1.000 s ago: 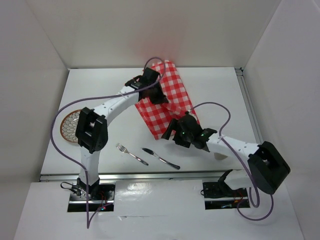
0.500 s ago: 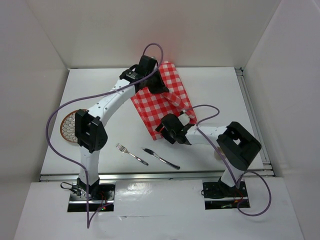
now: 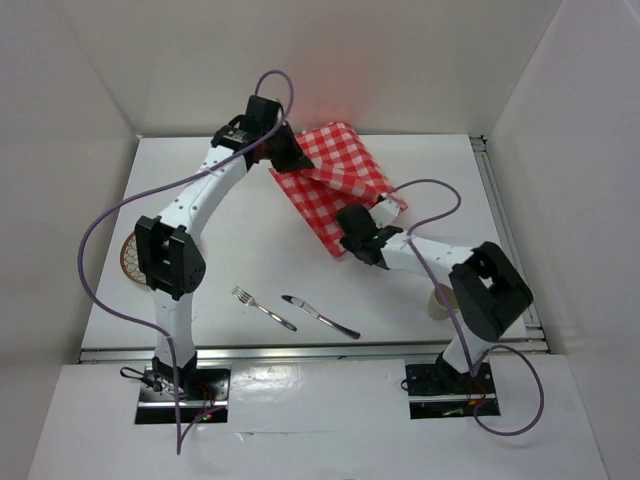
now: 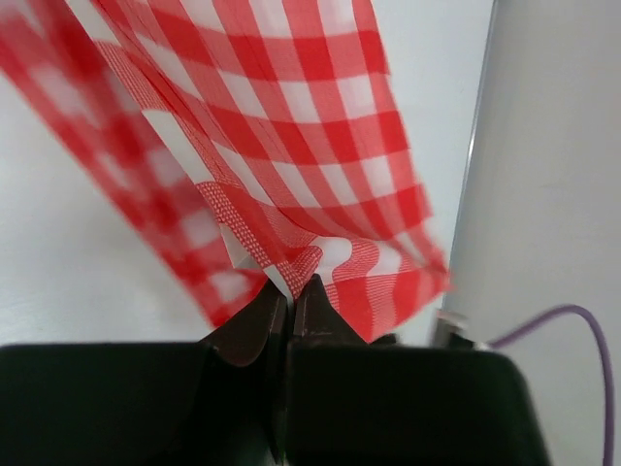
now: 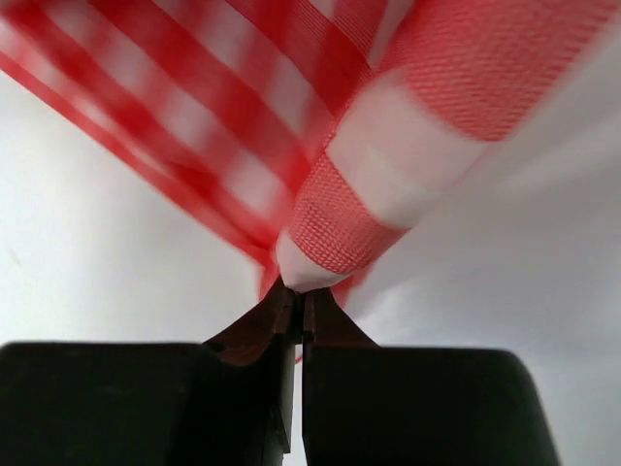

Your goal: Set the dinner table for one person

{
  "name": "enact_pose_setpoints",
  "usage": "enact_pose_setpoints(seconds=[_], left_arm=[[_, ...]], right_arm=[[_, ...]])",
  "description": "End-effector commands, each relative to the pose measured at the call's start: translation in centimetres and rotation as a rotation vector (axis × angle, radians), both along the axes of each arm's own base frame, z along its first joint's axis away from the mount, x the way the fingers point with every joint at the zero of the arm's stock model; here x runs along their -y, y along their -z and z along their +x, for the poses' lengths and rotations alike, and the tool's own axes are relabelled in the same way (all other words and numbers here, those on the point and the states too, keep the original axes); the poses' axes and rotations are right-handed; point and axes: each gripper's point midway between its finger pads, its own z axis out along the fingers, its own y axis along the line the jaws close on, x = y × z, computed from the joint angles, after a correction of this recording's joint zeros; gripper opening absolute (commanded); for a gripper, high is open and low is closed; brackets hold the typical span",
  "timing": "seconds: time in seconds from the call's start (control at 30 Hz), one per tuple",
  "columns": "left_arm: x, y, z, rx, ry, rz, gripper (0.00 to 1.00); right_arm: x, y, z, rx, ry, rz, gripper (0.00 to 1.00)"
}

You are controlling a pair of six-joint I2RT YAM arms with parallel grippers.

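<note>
The red-and-white checked cloth (image 3: 340, 178) hangs above the back middle of the white dinner table (image 3: 450, 190), stretched between both grippers. My left gripper (image 3: 284, 156) is shut on its far left corner; in the left wrist view the left gripper (image 4: 289, 285) pinches a fold of the cloth (image 4: 291, 116). My right gripper (image 3: 354, 238) is shut on the near corner; in the right wrist view the right gripper (image 5: 299, 295) clamps a bunched tip of the cloth (image 5: 243, 107).
A fork (image 3: 262, 307) and a knife (image 3: 320, 315) lie side by side near the front rail (image 3: 300, 351). A patterned plate (image 3: 129, 256) sits at the left edge, partly hidden by the left arm. A beige object (image 3: 439, 301) shows under the right arm.
The right gripper has shut on the cloth's near corner. The left gripper has moved left and back with its corner, pulling the cloth out wider.
</note>
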Motion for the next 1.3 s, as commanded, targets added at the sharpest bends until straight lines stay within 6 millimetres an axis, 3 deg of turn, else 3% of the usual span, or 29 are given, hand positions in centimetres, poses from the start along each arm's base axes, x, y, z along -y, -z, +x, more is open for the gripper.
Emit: enact_pose_setpoints(seconds=[0.0, 0.07, 0.1, 0.13, 0.17, 0.2, 0.23, 0.37, 0.43, 0.5, 0.57, 0.6, 0.63, 0.83, 0.9, 0.93, 1.03, 1.07, 1.1, 1.13, 1.17, 1.23, 1.27], left_arm=[[-4.3, -6.0, 2.1, 0.141, -0.027, -0.057, 0.00], [-6.1, -7.9, 2.2, 0.163, -0.042, -0.095, 0.00], [-8.6, -9.9, 2.5, 0.207, -0.075, -0.114, 0.00], [-9.7, -10.4, 2.4, 0.212, -0.086, -0.123, 0.00], [-11.8, -11.4, 2.4, 0.231, -0.104, -0.141, 0.00], [-12.6, -12.6, 2.2, 0.263, -0.110, -0.152, 0.00], [-13.6, -14.4, 1.4, 0.303, -0.108, -0.154, 0.00], [-16.5, -17.9, -0.5, 0.388, -0.105, -0.166, 0.00], [-18.4, -18.7, -1.1, 0.406, -0.123, -0.162, 0.00], [-19.0, -20.0, -2.0, 0.432, -0.107, -0.179, 0.00], [-20.1, -21.1, -2.5, 0.458, -0.118, -0.180, 0.00], [-20.4, -21.7, -3.0, 0.472, -0.117, -0.182, 0.00], [-20.6, -22.3, -3.6, 0.488, -0.115, -0.184, 0.00], [-22.1, -23.6, -4.0, 0.527, -0.186, -0.178, 0.00], [-22.3, -23.0, -3.1, 0.513, -0.188, -0.179, 0.00], [-22.3, -23.5, -2.7, 0.522, -0.191, -0.186, 0.00], [-22.6, -22.9, -0.5, 0.513, -0.183, -0.191, 0.00], [-22.3, -22.7, 0.0, 0.512, -0.174, -0.193, 0.00], [-22.4, -22.7, 0.7, 0.520, -0.173, -0.193, 0.00], [-22.0, -23.1, 1.0, 0.534, -0.162, -0.194, 0.00], [-22.0, -22.1, 2.4, 0.513, -0.154, -0.212, 0.00], [-21.9, -22.6, 3.5, 0.545, -0.141, -0.226, 0.00], [-21.9, -21.6, 4.6, 0.523, -0.136, -0.246, 0.00]], right_arm=[[5.3, -10.5, 4.2, 0.304, 0.033, -0.133, 0.00], [8.0, -14.0, 5.4, 0.388, -0.002, -0.240, 0.00], [8.8, -17.4, 5.6, 0.481, 0.000, -0.228, 0.00], [9.0, -18.8, 5.7, 0.512, -0.041, -0.233, 0.00], [10.6, -21.3, 5.6, 0.573, -0.047, -0.271, 0.00], [10.7, -21.5, 5.8, 0.580, -0.079, -0.296, 0.00], [11.0, -24.0, 5.2, 0.635, -0.101, -0.301, 0.00], [11.2, -30.1, 3.6, 0.762, -0.233, -0.391, 0.00], [10.8, -31.9, 2.4, 0.791, -0.302, -0.416, 0.00], [9.9, -34.4, 1.6, 0.836, -0.386, -0.441, 0.00], [9.6, -35.2, 0.5, 0.829, -0.460, -0.468, 0.00], [9.7, -37.3, -0.3, 0.865, -0.461, -0.460, 0.00], [9.8, -37.1, -0.5, 0.842, -0.474, -0.477, 0.00], [10.7, -42.4, -2.1, 0.959, -0.465, -0.546, 0.00], [10.2, -42.2, -0.8, 0.948, -0.477, -0.575, 0.00], [10.2, -43.1, -0.4, 0.968, -0.475, -0.603, 0.00], [9.8, -42.6, 2.6, 0.958, -0.479, -0.643, 0.00], [10.4, -43.6, 3.4, 0.982, -0.454, -0.651, 0.00], [10.3, -42.6, 5.2, 0.961, -0.465, -0.656, 0.00], [10.1, -42.5, 5.9, 0.972, -0.485, -0.654, 0.00], [11.1, -43.1, 6.8, 0.982, -0.459, -0.655, 0.00], [11.1, -42.4, 9.6, 0.983, -0.464, -0.647, 0.00], [12.0, -43.6, 10.3, 1.013, -0.434, -0.643, 0.00]])
